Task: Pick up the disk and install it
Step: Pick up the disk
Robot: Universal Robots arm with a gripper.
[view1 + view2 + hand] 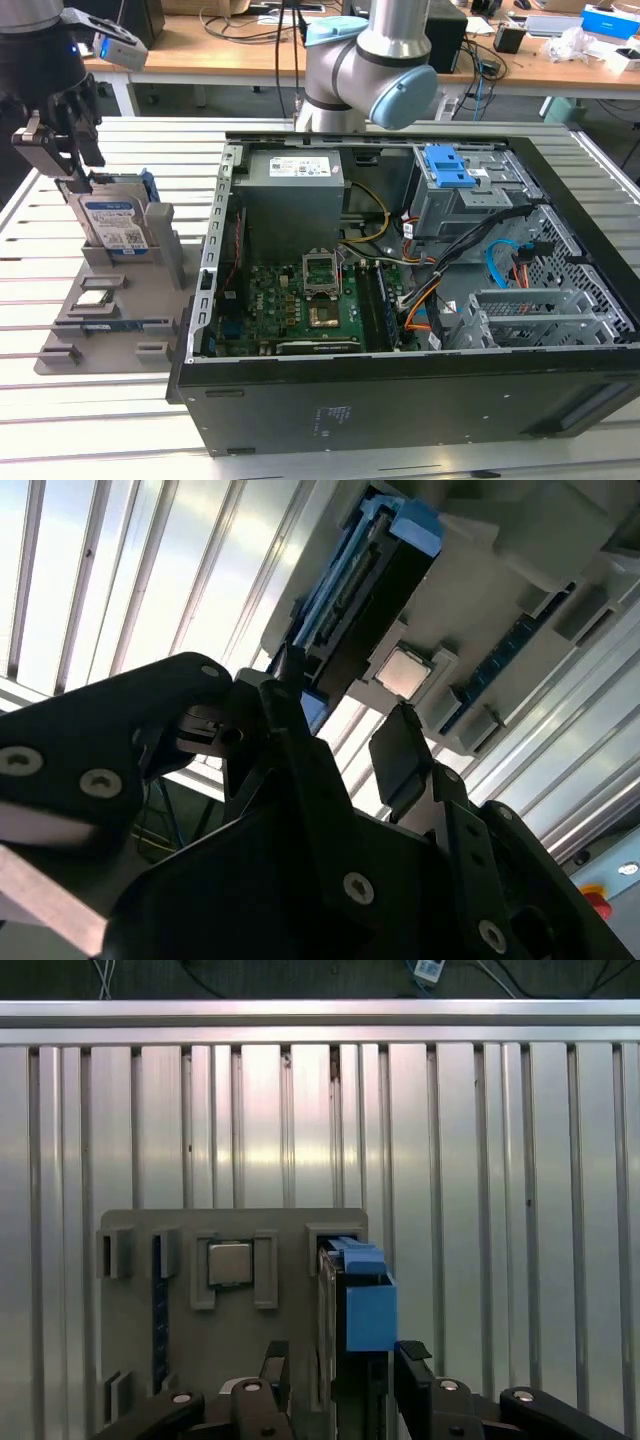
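Print on the disk point(108, 224) seems too small to read.

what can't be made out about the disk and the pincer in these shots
- exterior view: lower edge of the flat silver hard drive in its blue plastic bracket, sunk in the grey plastic holder
- exterior view: print on its white-and-blue label, too small
- both wrist views: that label face, turned edge-on inside the open black pincer
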